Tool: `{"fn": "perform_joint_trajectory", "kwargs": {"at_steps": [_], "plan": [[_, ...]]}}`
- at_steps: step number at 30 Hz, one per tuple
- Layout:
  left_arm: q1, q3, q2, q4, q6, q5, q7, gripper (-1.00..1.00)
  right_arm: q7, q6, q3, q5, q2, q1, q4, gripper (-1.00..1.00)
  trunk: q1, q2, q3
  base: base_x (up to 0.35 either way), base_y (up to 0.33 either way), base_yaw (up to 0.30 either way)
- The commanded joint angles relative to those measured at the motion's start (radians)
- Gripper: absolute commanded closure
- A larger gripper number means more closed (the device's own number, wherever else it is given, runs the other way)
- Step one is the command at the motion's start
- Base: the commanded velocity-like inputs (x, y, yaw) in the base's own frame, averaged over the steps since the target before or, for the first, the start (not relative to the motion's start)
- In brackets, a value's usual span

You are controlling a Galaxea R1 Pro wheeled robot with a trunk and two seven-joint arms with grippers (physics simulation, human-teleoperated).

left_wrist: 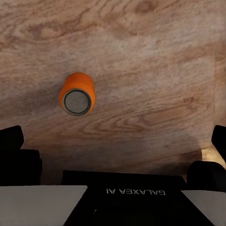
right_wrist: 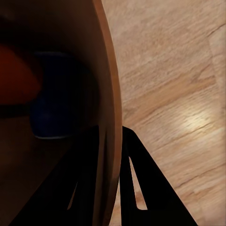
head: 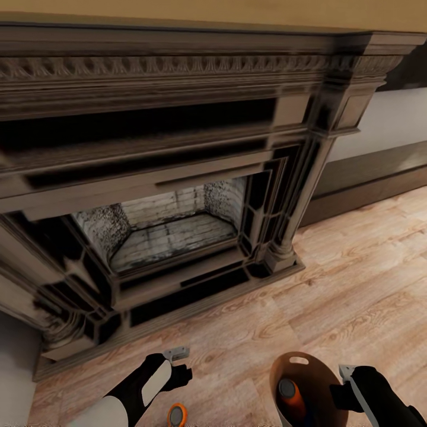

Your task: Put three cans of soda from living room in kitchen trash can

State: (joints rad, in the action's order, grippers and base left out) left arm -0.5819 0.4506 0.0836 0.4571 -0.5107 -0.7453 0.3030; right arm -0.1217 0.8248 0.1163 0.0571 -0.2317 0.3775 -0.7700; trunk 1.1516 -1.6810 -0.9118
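One orange soda can (left_wrist: 76, 93) stands upright on the wood floor (head: 356, 267), alone, with its grey top facing up. In the head view it (head: 177, 414) sits at the bottom edge, just beside the left arm. The left gripper (left_wrist: 115, 141) hangs over the floor near this can, and its two black fingers (left_wrist: 12, 139) are spread wide with nothing between them. The can is off to one side of the gap, not inside it. The brown trash can (head: 308, 370) is near the can, on the right side, in front of the dark fireplace (head: 178, 178). Another orange can (head: 292, 398) is already in it, and the right wrist view shows a dim blue shape (right_wrist: 52, 99) inside too, likely the blue can. The right gripper (right_wrist: 112, 165) is pinched on the bin's wall (right_wrist: 109, 94), one finger inside and one outside. So I think two cans are in and this is the last one to pick up. Next, the left gripper needs to slide over until the can is between its fingers, go down, and squeeze it gently so it does not tip. The only words I can read are "GALAXEA AI" on the left gripper's body (left_wrist: 135, 191), seen upside down. The cans show no words I can make out.
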Motion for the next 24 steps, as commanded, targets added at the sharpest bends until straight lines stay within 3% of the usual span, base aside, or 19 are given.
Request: {"fn": "perform_joint_trajectory", "kwargs": {"at_steps": [1, 24], "plan": [[0.000, -0.004, -0.001, 0.000, 0.000, -0.001, -0.001, -1.00, -0.006, 0.000, 0.000, -0.010, 0.000, 0.000, 0.000, 1.00, 0.000, 0.000, -0.002, 0.000, 0.000, 0.000], [-0.010, -0.013, -0.022, 0.000, 0.030, -0.003, -0.002, -1.00, -0.005, 0.002, -0.006, -0.008, 0.000, 0.001, -0.004, 1.00, 0.000, 0.000, -0.038, 0.000, 0.000, 0.000]]}}
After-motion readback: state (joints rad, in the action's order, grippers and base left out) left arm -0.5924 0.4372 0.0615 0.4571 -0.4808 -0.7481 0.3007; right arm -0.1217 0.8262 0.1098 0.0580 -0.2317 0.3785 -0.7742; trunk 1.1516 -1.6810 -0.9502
